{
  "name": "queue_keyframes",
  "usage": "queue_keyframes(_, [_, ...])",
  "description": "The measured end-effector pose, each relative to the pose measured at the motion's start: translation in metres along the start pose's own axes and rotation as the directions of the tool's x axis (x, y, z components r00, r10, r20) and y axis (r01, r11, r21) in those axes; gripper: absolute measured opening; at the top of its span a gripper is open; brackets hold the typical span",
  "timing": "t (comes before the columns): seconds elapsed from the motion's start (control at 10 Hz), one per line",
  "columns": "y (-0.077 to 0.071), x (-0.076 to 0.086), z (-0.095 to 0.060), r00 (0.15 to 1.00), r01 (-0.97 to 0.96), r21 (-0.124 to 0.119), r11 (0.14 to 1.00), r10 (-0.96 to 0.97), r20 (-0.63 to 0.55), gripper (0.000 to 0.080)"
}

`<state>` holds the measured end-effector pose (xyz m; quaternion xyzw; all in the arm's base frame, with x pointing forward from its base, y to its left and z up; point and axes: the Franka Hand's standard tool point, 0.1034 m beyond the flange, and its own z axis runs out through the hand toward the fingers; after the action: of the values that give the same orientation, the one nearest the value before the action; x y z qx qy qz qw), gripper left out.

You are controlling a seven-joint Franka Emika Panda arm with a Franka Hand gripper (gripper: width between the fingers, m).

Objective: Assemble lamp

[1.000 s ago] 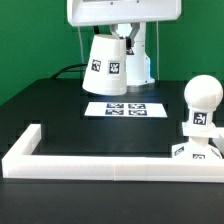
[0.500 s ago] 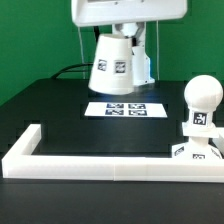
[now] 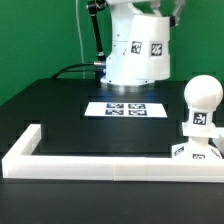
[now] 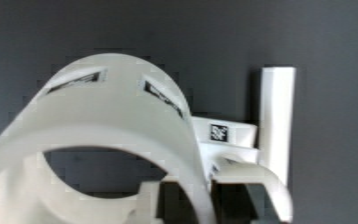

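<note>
The white cone shade (image 3: 139, 52) hangs in the air above the back of the table, tilted, with its tags facing the camera. My gripper (image 4: 197, 205) is shut on the shade's wall near its rim; in the exterior view the shade mostly hides the gripper. The shade fills the left half of the wrist view (image 4: 105, 130), open end toward the camera. The round bulb (image 3: 203, 98) stands upright on the low base block (image 3: 196, 150) at the exterior view's right, against the rail. The base's tag (image 4: 218, 130) shows beyond the shade in the wrist view.
The long low white border rail (image 3: 100, 166) runs along the front and turns back at the exterior view's left; it also shows in the wrist view (image 4: 274, 100). The marker board (image 3: 125, 108) lies flat on the black table below the shade. A black cable (image 3: 92, 35) hangs at the back.
The shade has risen and moved toward the exterior view's right while turning; the arm's wrist has swung, so the flat white part at the top is gone from view. Bulb and base have not moved.
</note>
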<state>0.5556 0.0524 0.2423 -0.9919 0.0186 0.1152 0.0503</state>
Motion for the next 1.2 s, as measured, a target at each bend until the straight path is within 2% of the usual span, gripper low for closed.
queue_keyframes(0.1, [-0.003,0.008,-0.008,1.0,0.006,-0.005,1.0,-0.006,0.01,0.0045])
queue_keyframes(0.5, [-0.003,0.008,-0.001,1.0,0.008,-0.004,1.0,-0.008,0.006,0.0045])
queue_keyframes(0.7, [-0.02,0.014,-0.009,1.0,0.018,0.0,1.0,-0.018,-0.005,0.0045])
queue_keyframes(0.9, [-0.038,0.032,-0.021,0.999,-0.007,0.007,1.0,0.007,-0.041,0.0045])
queue_keyframes(1.1, [-0.047,0.047,-0.019,0.998,-0.028,0.006,1.0,0.028,-0.064,0.0045])
queue_keyframes(1.2, [-0.057,0.053,-0.012,0.997,-0.032,0.006,0.999,0.032,-0.075,0.0045])
